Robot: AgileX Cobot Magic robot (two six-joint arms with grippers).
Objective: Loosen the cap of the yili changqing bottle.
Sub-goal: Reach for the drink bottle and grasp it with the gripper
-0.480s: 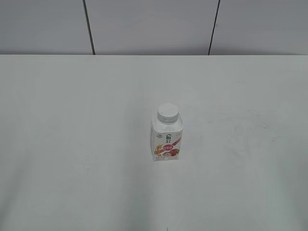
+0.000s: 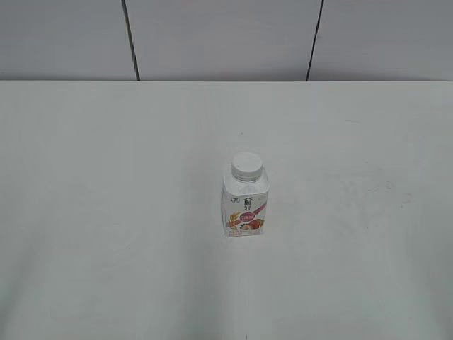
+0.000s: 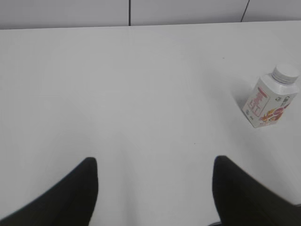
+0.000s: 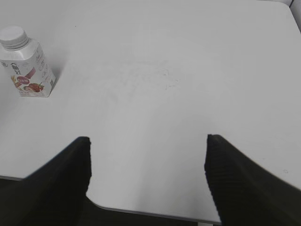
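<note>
While no arm shows in the exterior view, the task is judged to stand at its very start: the bottle (image 2: 246, 200) is seen upright and untouched near the middle of the white counter (image 2: 106, 212), with its cap (image 2: 247, 166) seated on the neck. Both claws are held well apart from it. The left claw (image 3: 155, 181) is seen with its two dark fingers spread wide over bare counter, nothing between them, and the bottle lies off to its far right. The right claw (image 4: 146, 165) is likewise spread wide and empty, near the counter's near edge, with the bottle at its far left.

For the next move, one claw would probably have to be brought in to clamp the squarish body, so that the bottle is kept from turning, while the other is lowered over the ribbed cap and twisted. A firm, level hold is called for, since the bottle looks light and could be tipped.

A pink-red label with a strawberry picture is shown on the body; the small printed characters above it cannot be read.
</note>
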